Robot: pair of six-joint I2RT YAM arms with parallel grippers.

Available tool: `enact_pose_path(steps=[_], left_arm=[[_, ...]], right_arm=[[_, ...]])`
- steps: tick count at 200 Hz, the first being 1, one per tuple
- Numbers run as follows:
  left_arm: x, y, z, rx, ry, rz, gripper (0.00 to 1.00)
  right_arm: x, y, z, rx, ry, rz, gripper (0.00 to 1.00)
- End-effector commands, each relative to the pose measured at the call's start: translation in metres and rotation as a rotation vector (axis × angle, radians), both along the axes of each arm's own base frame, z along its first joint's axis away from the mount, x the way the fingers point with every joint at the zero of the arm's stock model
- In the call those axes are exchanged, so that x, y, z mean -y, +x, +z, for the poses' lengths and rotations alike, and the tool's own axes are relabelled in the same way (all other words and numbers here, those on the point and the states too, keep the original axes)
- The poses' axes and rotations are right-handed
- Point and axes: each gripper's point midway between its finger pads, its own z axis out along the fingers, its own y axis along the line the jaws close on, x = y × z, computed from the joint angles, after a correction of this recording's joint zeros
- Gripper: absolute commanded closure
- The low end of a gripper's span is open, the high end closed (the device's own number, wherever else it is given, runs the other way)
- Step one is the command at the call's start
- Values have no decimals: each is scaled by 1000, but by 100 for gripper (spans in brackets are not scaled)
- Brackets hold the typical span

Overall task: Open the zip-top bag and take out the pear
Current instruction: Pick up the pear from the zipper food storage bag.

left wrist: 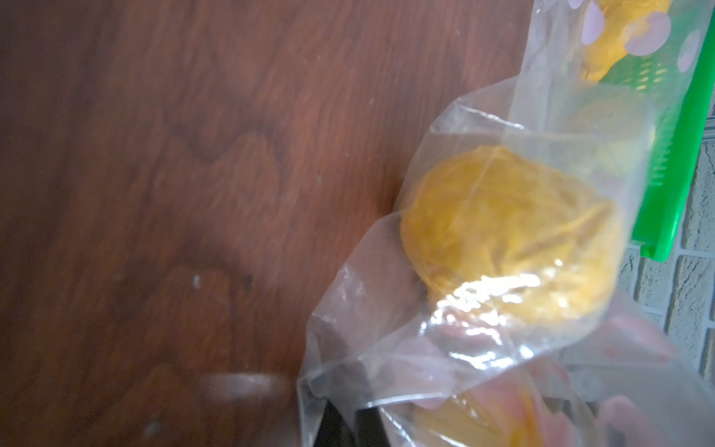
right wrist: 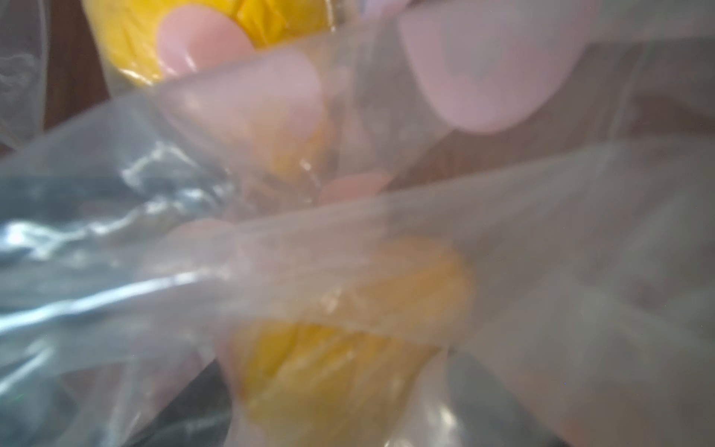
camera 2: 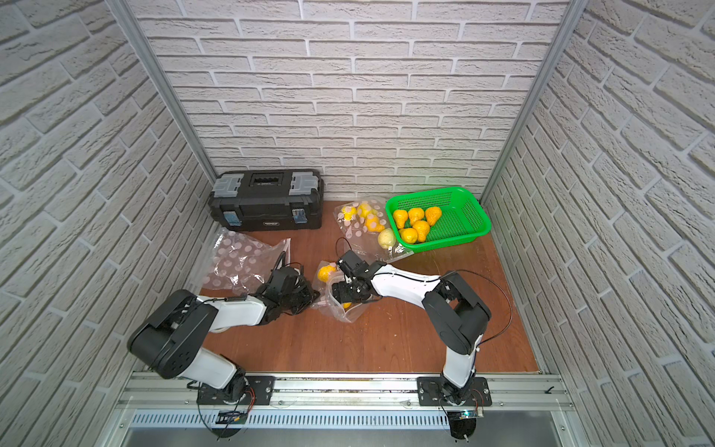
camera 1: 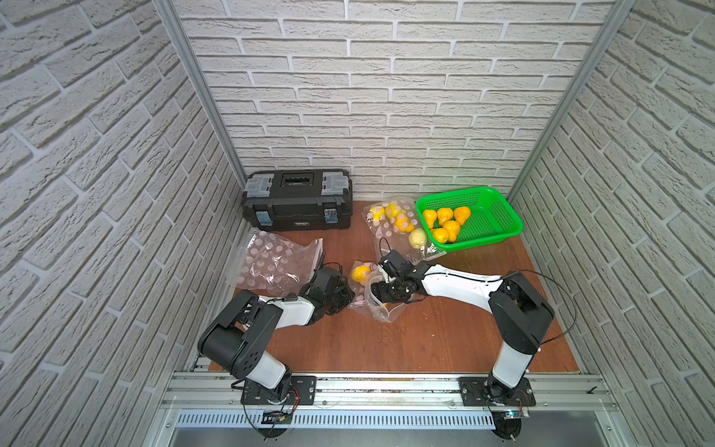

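The zip-top bag (camera 1: 381, 311) (camera 2: 348, 314), clear with pink dots, lies crumpled mid-table. A yellow pear (camera 1: 360, 273) (camera 2: 327, 273) (left wrist: 510, 236) sits inside its far end. My left gripper (camera 1: 346, 298) (camera 2: 311, 300) (left wrist: 350, 420) is shut on the bag's plastic at its left edge. My right gripper (camera 1: 377, 293) (camera 2: 341, 294) (right wrist: 336, 406) reaches into the bag's mouth from the right. Its dark fingers stand wide apart with a second pear (right wrist: 340, 367) between them, blurred behind plastic; I cannot tell whether they touch it.
A black toolbox (camera 1: 297, 199) stands at the back left. The green basket (camera 1: 503, 209) at the back right holds several orange pears (camera 1: 449, 226). Beside it lies another dotted bag of yellow fruit (camera 1: 394, 220). An empty dotted bag (camera 1: 271, 259) lies behind my left arm.
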Motion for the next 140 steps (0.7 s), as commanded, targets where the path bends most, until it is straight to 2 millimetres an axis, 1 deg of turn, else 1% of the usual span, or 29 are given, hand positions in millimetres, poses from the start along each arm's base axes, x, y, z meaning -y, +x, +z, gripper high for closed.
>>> enact_pose_path(steps=[1,26,45,60,95,110,114,117,140], left_arm=[[-19,-23,-30,-106,93,24,100],[-22,-25,-30,-106,100,30,100],[-24,-26,-30,-104,105,36,100],[-25,-26,-30,-105,109,36,100],[-24,-26,-31,-104,105,35,100],[-24,-26,-31,-103,103,35,100],[-24,-26,-32,-105,103,33,100],[-23,-25,-31,-103,101,34,100],[-22,-25,-31,-104,99,29,100]], right_arm=[[24,10,-5,39,-108,-37,16],[40,15,-8,28,-109,-80,14],[52,20,-4,35,-92,-115,12],[57,24,-1,40,-67,-132,12],[52,30,12,67,-18,-131,12],[53,35,15,82,-22,-139,8],[54,36,15,84,-26,-142,2],[54,36,15,86,-28,-143,1],[56,43,14,92,-49,-142,1]])
